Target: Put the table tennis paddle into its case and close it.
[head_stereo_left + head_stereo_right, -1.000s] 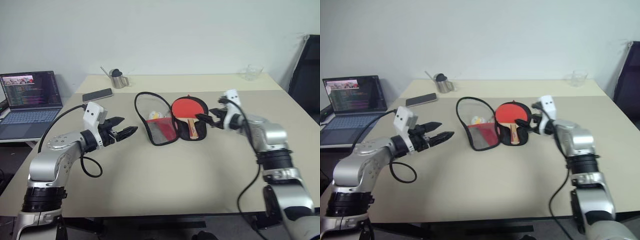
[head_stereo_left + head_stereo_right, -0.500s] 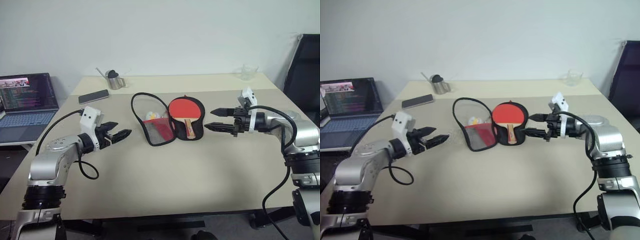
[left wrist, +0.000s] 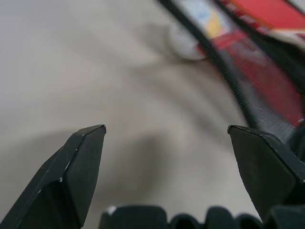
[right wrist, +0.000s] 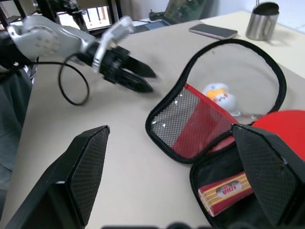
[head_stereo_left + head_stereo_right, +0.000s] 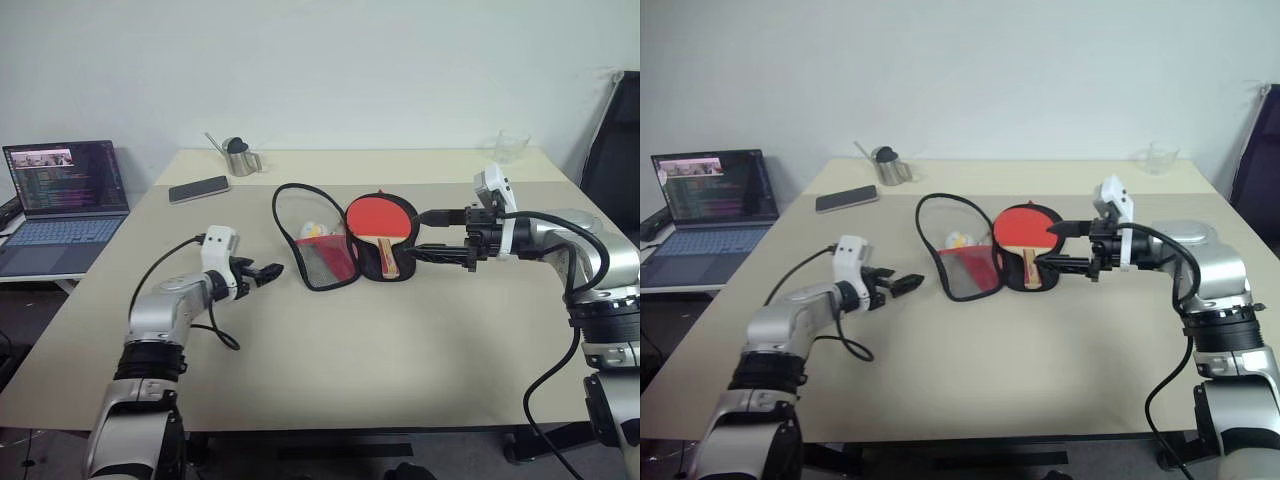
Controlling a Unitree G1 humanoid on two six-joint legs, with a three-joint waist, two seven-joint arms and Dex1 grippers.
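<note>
The right gripper (image 5: 428, 233) stands apart, empty, pointing at the paddle (image 5: 380, 219) just ahead, which lies in the open case (image 5: 318, 262); its handle label is unreadable. The left gripper (image 5: 272, 271), also apart, sits just short of the case's mesh flap.

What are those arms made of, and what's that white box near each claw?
Both arms are silver-grey metal shells with black ribbed joints. Each ends in a gripper of two pointed black fingers: left gripper, right gripper. A small white box sits on each wrist, and a loose black cable loops along each arm.
</note>
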